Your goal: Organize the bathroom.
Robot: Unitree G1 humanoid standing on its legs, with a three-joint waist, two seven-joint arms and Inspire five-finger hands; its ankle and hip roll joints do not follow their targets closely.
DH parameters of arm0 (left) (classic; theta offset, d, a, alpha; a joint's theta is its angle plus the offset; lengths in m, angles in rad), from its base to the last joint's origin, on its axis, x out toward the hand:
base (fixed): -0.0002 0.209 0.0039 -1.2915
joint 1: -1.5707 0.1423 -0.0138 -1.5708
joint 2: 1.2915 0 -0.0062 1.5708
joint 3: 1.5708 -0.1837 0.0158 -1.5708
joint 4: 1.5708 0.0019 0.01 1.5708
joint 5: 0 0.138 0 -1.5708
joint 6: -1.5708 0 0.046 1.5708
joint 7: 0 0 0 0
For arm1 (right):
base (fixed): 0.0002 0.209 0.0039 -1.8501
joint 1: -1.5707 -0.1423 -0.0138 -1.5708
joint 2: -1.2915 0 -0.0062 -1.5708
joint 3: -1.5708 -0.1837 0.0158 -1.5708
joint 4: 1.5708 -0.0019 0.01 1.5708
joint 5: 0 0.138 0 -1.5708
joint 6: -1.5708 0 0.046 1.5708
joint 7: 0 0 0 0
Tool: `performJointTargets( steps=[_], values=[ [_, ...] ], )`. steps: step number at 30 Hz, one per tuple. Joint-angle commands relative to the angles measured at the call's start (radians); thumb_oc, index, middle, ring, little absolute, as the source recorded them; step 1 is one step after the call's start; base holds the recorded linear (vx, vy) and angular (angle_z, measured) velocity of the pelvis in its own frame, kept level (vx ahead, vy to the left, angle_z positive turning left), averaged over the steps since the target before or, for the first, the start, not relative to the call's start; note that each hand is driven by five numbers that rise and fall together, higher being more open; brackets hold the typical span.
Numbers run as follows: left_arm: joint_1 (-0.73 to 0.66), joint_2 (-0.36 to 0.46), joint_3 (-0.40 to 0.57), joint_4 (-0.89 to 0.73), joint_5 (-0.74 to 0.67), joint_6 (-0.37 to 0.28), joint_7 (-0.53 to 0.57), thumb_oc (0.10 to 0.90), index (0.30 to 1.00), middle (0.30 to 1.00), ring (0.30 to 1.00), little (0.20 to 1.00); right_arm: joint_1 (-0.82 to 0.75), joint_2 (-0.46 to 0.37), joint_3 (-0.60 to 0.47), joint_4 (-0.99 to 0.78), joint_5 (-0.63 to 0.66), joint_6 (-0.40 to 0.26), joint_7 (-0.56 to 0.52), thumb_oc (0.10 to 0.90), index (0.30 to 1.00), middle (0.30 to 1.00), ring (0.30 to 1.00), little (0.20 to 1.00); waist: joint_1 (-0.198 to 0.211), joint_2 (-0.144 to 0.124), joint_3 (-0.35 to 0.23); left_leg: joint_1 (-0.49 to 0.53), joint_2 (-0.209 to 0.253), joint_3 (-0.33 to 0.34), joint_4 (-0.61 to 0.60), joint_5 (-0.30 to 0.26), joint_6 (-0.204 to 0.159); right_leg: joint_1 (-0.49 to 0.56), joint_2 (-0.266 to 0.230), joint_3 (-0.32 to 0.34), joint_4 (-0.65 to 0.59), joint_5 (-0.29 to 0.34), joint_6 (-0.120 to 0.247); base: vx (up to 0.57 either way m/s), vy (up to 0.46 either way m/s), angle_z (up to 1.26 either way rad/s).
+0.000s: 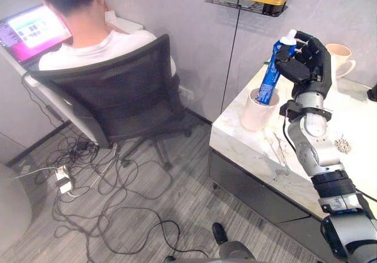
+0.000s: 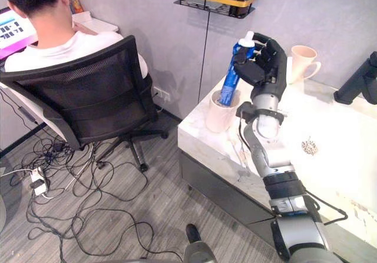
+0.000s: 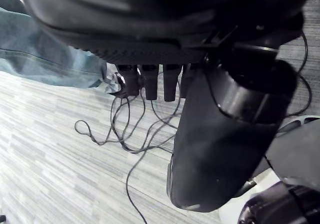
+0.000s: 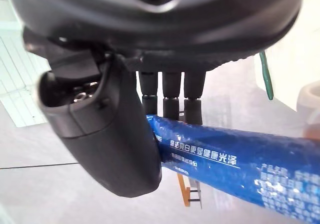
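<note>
Right hand pinching blue toothpaste tube near its white cap, thumb against fingers. Tube's long axis steeply tilted, lower end already inside white cup, cap end up and toward hand. Cup near counter front corner; mug behind cup. Left hand hanging over floor, fingers straight, far from cup.
</note>
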Motion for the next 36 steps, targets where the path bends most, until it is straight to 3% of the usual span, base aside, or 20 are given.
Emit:
performJointTargets(
  steps=[1, 17, 36],
  values=[
    [0.038, 0.07, -0.047, 0.073, 0.023, 0.071, 0.028, 0.8, 0.9, 0.9, 0.9, 0.9, -0.137, -0.023, -0.114, -0.061, -0.039, -0.125, 0.006, 0.4, 0.3, 0.3, 0.3, 0.3, 0.027, -0.047, -0.062, -0.02, -0.006, -0.022, 0.222, -0.142, 0.041, -0.124, -0.044, 0.034, 0.118, 0.024, 0.083, 0.0, 0.0, 0.0],
    [0.021, 0.048, -0.044, 0.076, 0.018, 0.086, 0.014, 0.8, 0.9, 0.9, 0.9, 0.9, -0.117, 0.005, -0.112, -0.092, -0.059, -0.118, 0.039, 0.4, 0.3, 0.3, 0.3, 0.3, 0.014, -0.056, -0.056, -0.042, 0.005, -0.014, 0.316, -0.191, 0.048, -0.146, -0.042, 0.047, 0.183, -0.004, 0.075, 0.0, 0.02, -0.01],
    [0.013, 0.042, -0.039, 0.083, 0.02, 0.081, 0.001, 0.8, 0.9, 0.9, 0.9, 0.9, -0.116, 0.037, -0.094, -0.132, -0.141, -0.111, 0.024, 0.408, 0.312, 0.312, 0.312, 0.312, 0.009, -0.05, -0.025, -0.065, 0.014, -0.011, 0.359, -0.202, 0.049, -0.152, -0.045, 0.061, 0.204, -0.015, 0.074, 0.0, 0.001, 0.0]
  ],
)
